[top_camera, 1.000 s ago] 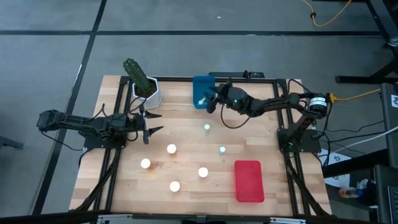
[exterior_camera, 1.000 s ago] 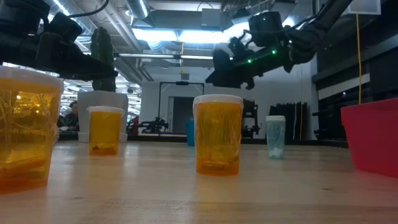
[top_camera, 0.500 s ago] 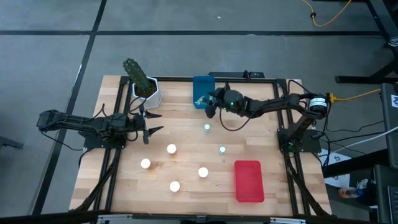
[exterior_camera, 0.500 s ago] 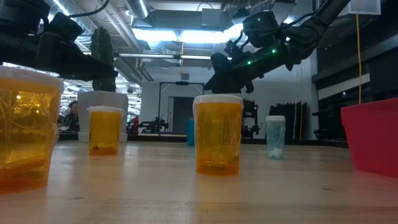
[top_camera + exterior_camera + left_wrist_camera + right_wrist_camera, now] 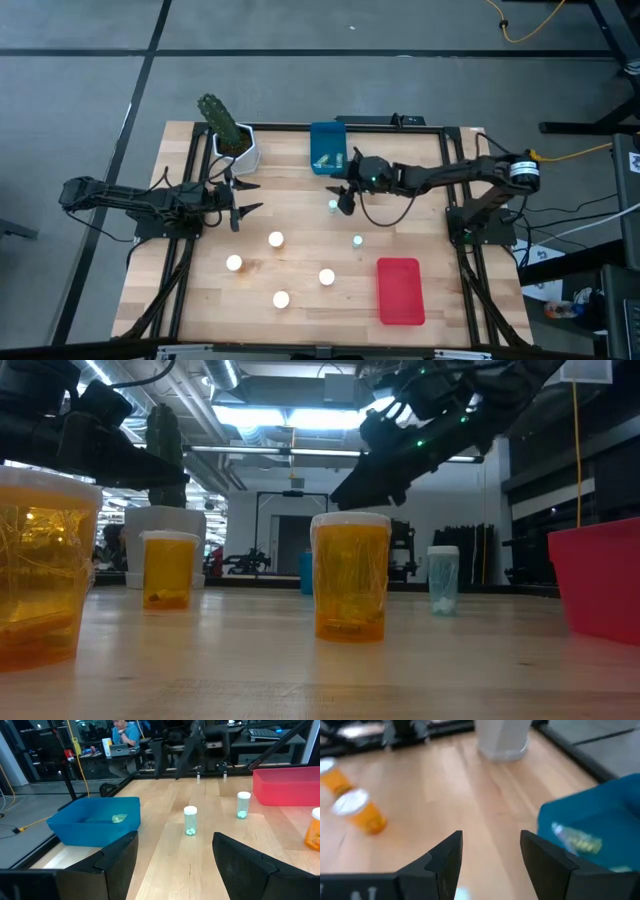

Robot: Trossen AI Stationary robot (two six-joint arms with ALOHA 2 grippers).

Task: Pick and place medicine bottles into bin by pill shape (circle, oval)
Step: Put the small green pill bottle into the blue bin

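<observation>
While the left gripper (image 5: 240, 207) waits spread, the right gripper (image 5: 344, 199), jaws apart and empty, hovers beside a pale green bottle (image 5: 332, 206) near the blue bin (image 5: 327, 138); next: descend and pinch it.

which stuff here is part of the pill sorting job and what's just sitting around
Part of the job:
- orange bottles
- pale green bottles
- blue bin, bottles already inside
- red bin
- right claw, open, above a pale green bottle

Just lying about:
- cactus pot
- left claw, open, waiting
</observation>
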